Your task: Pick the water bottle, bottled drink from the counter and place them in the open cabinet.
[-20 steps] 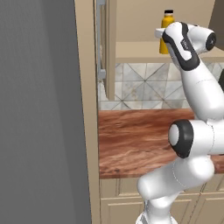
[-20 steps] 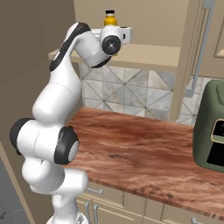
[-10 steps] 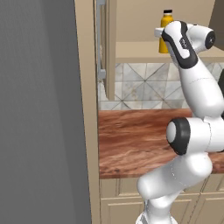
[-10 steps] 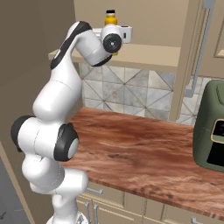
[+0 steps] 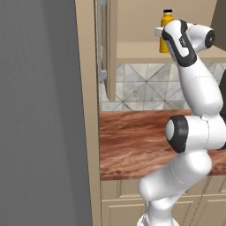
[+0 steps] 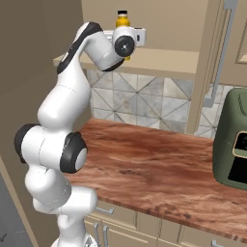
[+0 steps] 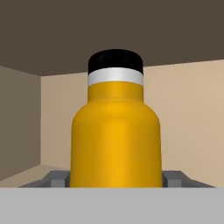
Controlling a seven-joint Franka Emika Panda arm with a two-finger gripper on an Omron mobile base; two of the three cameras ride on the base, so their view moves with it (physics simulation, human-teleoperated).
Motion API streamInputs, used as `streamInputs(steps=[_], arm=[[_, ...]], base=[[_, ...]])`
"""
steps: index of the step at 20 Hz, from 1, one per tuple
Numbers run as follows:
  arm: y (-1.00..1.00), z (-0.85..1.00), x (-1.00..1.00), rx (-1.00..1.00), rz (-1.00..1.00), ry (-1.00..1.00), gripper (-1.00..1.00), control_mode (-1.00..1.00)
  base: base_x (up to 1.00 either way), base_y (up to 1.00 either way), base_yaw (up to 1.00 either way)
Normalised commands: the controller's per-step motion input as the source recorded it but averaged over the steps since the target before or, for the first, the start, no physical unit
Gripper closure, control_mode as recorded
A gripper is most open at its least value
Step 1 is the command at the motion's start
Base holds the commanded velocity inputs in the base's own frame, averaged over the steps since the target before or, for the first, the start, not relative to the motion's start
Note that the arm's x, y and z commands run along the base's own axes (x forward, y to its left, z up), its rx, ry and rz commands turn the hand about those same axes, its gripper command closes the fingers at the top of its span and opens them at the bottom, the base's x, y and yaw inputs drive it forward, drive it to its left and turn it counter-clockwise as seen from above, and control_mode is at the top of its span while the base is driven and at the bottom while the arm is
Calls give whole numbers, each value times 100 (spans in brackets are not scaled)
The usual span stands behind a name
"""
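Water bottle (image 7: 115,135), yellow, black cap, upright, centre frame in hand view, clasped between fingers (image 7: 56,178) inside open cabinet (image 5: 141,26), above counter (image 5: 132,141).

A dark green appliance (image 6: 232,152) stands at the right, before the grey diamond-patterned tile backsplash (image 6: 144,99).

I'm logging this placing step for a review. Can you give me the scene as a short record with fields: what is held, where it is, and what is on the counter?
held item: water bottle, yellow with a black cap, upright
gripper: jaws on either side of the bottle's body
bottle location: up inside the open cabinet, over its shelf; whether it rests on the shelf cannot be told
cabinet door: open, long silver handle
counter: dark green appliance at the right end
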Motion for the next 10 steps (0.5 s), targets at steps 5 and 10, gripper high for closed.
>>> streamInputs(steps=[5,10], arm=[[0,-10,19,0,0,0,100,-100],[0,-12,19,0,0,0,100,-100]], base=[[0,0,0],[0,0,0]])
